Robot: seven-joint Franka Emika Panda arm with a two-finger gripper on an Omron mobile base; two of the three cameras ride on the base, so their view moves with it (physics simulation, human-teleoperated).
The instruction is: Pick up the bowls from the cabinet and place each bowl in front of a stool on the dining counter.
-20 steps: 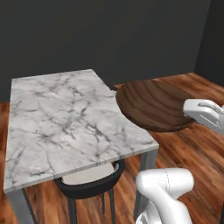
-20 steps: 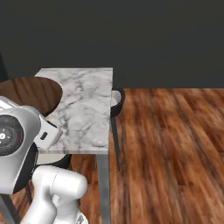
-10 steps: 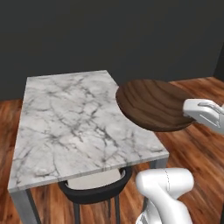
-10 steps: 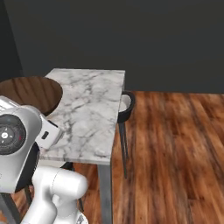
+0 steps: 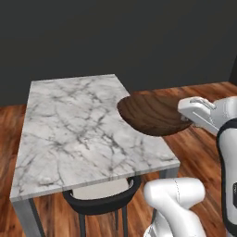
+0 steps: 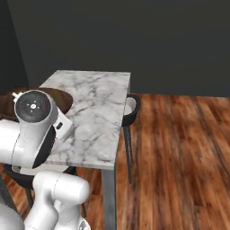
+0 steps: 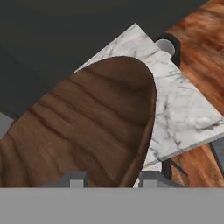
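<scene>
one wooden bowl (image 5: 152, 115) hangs grasped by its rim in your end effector (image 7: 111, 178), over the tabletop's (image 5: 74, 134) near edge. you're mid-delivery; next, lower it onto the marble in front of a stool (image 5: 102, 199).

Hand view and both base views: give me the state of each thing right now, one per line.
Gripper: shut on the wooden bowl's rim.
Wooden bowl: held in the air, at the dining counter's edge, roughly level.
Dining counter: no bowl on its marble top.
Near stool: tucked under the counter.
Far stool: at the counter's side.
</scene>
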